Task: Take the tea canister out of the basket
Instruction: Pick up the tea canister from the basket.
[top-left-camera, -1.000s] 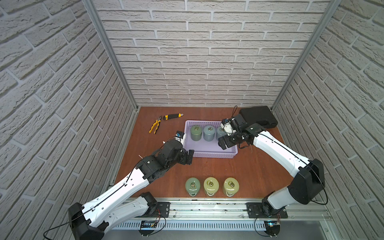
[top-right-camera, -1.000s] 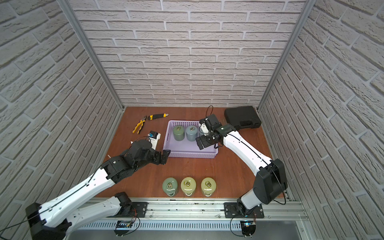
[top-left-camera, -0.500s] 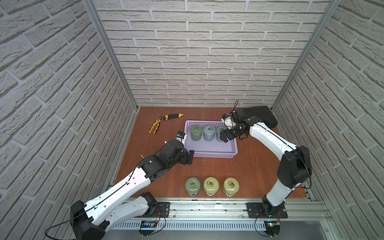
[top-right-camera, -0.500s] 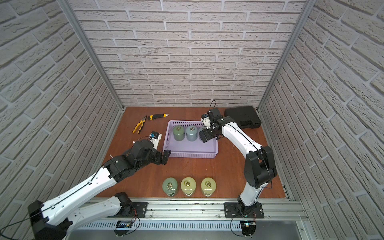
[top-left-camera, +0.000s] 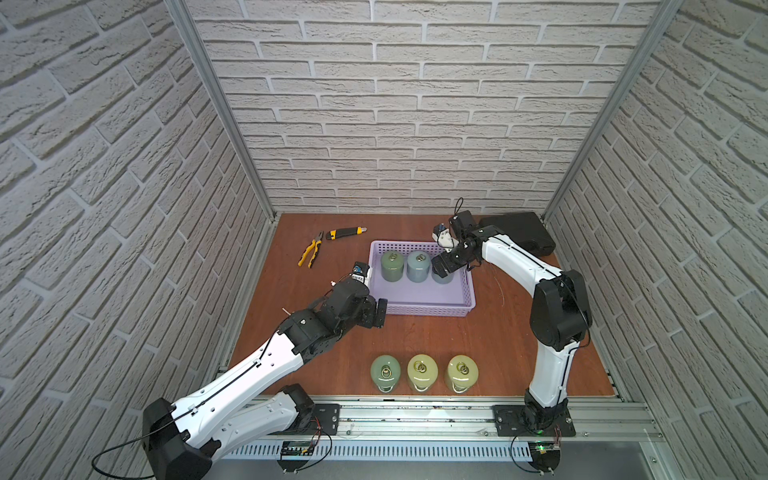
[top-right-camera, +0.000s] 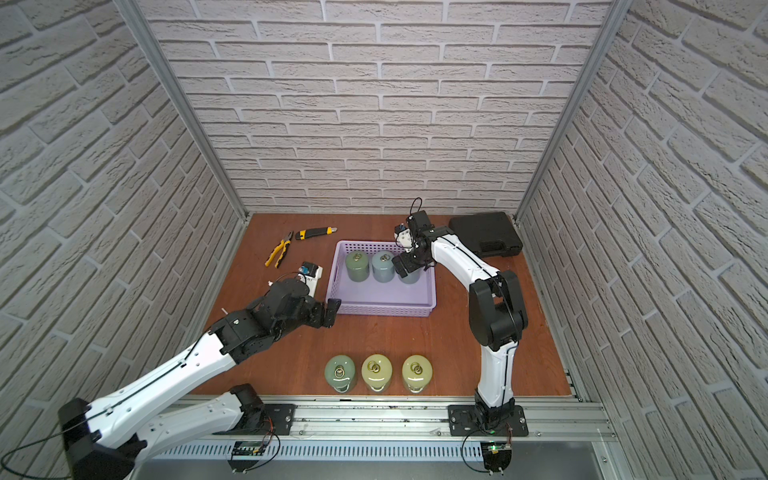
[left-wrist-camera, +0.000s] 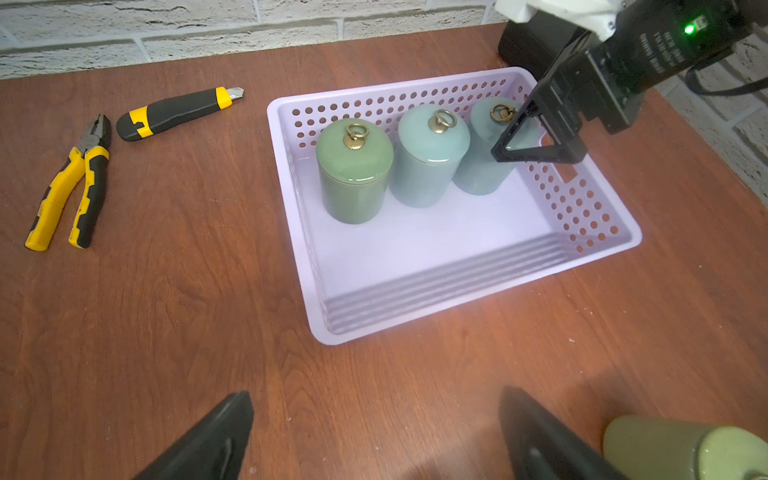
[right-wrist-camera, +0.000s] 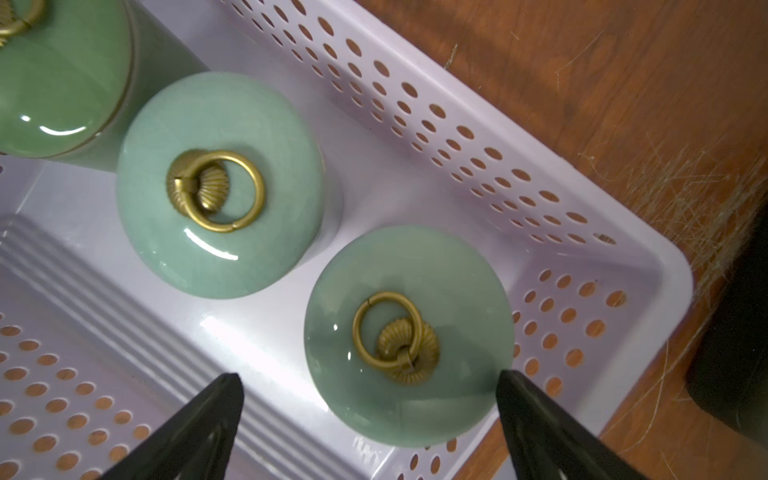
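**Tea canister** (right-wrist-camera: 409, 334): upright, rightmost of three in a row along the far wall of the basket (top-left-camera: 422, 308) (near half bare).
**Right claw** (right-wrist-camera: 369, 376): jaws apart, flanking its lid; contact cannot be told.
**Left claw** (left-wrist-camera: 374, 392): jaws apart, holding nothing, by the basket's near-left corner.
**Bench** (top-left-camera: 519, 332): three more canisters (top-left-camera: 422, 370) along the near edge. One pliers (top-left-camera: 311, 248) and one utility knife (top-left-camera: 345, 234) far left. One black case (top-left-camera: 519, 237) far right.
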